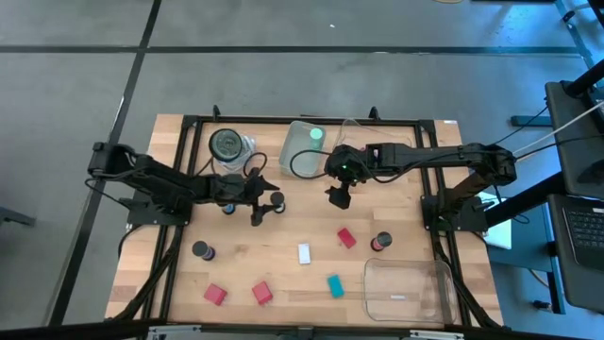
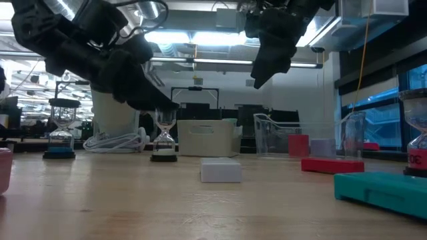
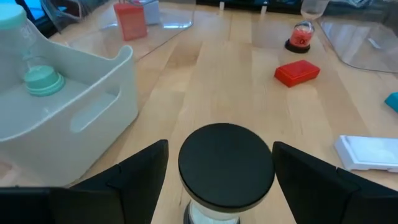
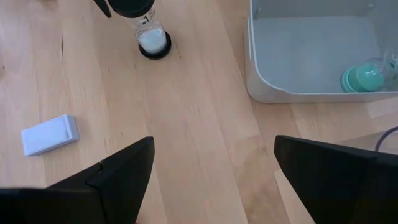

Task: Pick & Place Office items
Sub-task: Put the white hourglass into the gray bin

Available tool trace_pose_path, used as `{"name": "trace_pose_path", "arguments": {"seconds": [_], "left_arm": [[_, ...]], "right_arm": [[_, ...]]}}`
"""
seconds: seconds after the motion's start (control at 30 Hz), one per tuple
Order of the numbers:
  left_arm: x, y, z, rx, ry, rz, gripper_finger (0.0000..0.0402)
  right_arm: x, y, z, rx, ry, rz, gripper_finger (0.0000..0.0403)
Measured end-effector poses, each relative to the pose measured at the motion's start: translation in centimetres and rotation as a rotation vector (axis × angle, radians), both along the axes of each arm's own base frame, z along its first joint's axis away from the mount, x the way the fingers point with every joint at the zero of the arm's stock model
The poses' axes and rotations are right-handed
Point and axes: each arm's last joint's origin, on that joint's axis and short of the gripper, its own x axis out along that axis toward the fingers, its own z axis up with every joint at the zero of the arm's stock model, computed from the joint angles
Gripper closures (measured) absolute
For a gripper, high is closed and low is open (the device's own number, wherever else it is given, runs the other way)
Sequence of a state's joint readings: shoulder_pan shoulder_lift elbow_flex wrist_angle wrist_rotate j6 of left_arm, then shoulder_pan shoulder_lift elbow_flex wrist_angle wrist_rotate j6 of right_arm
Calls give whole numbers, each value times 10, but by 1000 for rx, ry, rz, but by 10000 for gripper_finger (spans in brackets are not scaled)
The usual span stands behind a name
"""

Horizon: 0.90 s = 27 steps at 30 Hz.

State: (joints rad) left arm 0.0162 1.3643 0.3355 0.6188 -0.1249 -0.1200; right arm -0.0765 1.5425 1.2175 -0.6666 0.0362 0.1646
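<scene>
Left end effector (image 1: 262, 201) is held open, low over the table (image 1: 283, 269) left of centre, fingers standing either side of a black-capped hourglass (image 3: 225, 165); a gap is seen on both sides, so nothing is gripped yet. The hourglass is judged light, top-heavy and easily tipped, with a fragile glass waist. Hold is best taken across the stiff round cap, not the glass. Its lower half is cut off in the left wrist view, so the base and sand level cannot be read.

Loose white block (image 1: 304, 252), teal block (image 1: 334, 285) and red block (image 1: 346, 238) are laid flat nearer the front edge. They are judged rigid and light, and easy to pinch across the flat sides.

Right end effector (image 1: 340, 194) is hung open and empty above the table centre, beside the pale bin (image 1: 294, 161), in which a teal-capped hourglass (image 4: 364, 78) is standing.

Red hourglass (image 1: 380, 243) stands upright near the clear tray (image 1: 408, 288). The tray's contents are hard to make out.
</scene>
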Motion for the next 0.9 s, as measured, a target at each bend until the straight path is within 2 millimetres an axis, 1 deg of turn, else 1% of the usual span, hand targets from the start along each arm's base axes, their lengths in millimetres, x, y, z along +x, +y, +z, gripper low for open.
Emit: {"name": "trace_pose_path", "arguments": {"seconds": [0.33, 0.43, 0.73, 0.9], "left_arm": [[3, 0, -2, 3, -17, 9, 122], [3, 0, -3, -5, -11, 11, 133], [2, 0, -3, -19, -5, 14, 183], [3, 0, -3, -19, -10, 16, 185]], "right_arm": [[0, 0, 0, -1, 0, 1, 69], [0, 0, 0, -1, 1, 2, 69], [0, 0, 0, -6, 1, 11, 69], [0, 0, 0, -6, 1, 10, 69]]}}
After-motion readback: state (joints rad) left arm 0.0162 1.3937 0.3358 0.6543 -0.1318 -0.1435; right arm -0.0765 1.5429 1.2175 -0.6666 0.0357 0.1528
